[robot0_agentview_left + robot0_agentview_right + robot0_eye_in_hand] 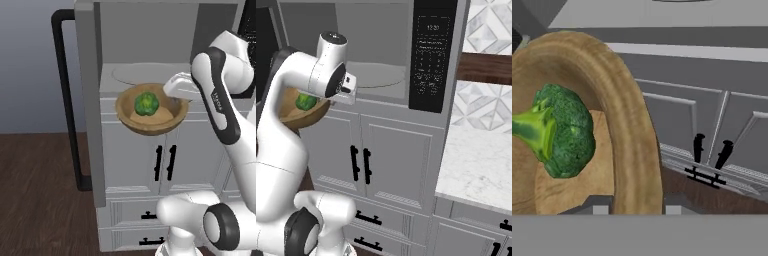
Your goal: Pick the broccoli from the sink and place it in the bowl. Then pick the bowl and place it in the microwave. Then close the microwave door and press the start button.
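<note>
White cabinet doors (363, 155) with black handles (164, 162) sit beside a marble counter (476, 167) and patterned backsplash (488, 30).

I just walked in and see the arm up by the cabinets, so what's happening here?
The robot's gripper is clamped on the rim of the wooden bowl, holding it in the air in front of the open microwave. The broccoli lies inside the bowl. The microwave door stands swung open to the left, and the bowl is not yet on the turntable.

Round light-brown wooden bowl (300, 116): left part hidden behind white arm — right base view.
Black microwave button panel (429, 55): markings too small to read.
</note>
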